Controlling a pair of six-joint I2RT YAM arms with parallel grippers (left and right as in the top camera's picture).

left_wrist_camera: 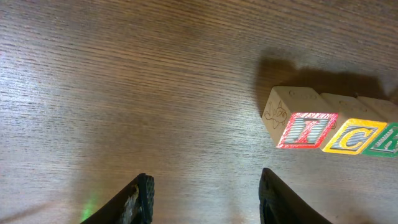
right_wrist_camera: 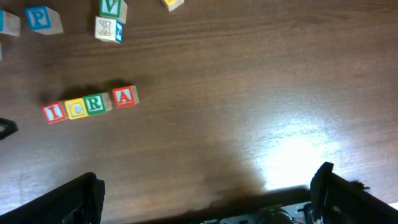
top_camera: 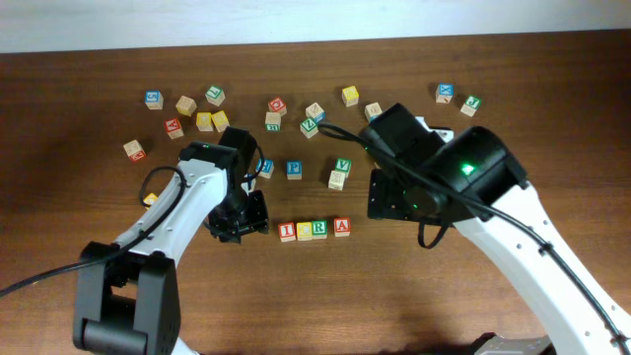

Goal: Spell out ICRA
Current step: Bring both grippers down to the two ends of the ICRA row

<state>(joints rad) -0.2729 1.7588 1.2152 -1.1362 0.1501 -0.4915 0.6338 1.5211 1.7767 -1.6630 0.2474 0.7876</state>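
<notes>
ICRA row [top_camera: 314,230] on desk [top_camera: 552,99]
Left end effector [left_wrist_camera: 208,200], right end effector [right_wrist_camera: 208,199] gape empty; A block [right_wrist_camera: 125,96] seemingly wants gentle squaring against R block [right_wrist_camera: 95,103].

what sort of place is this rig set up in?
Probably a robotics lab bench: a left arm and right arm at a wood-grain table, a plain white wall behind, and loose alphabet blocks, with an ICRA row lined up.

I read four wooden cubes in a row, centre-left in the right wrist view: red-lettered I cube [right_wrist_camera: 53,112], yellow-lettered C cube [right_wrist_camera: 77,109], green-lettered R cube [right_wrist_camera: 95,103], red-lettered A cube [right_wrist_camera: 125,96]. Upper left: blue-lettered P cube [right_wrist_camera: 38,17], green-lettered V cube [right_wrist_camera: 112,9].
</notes>
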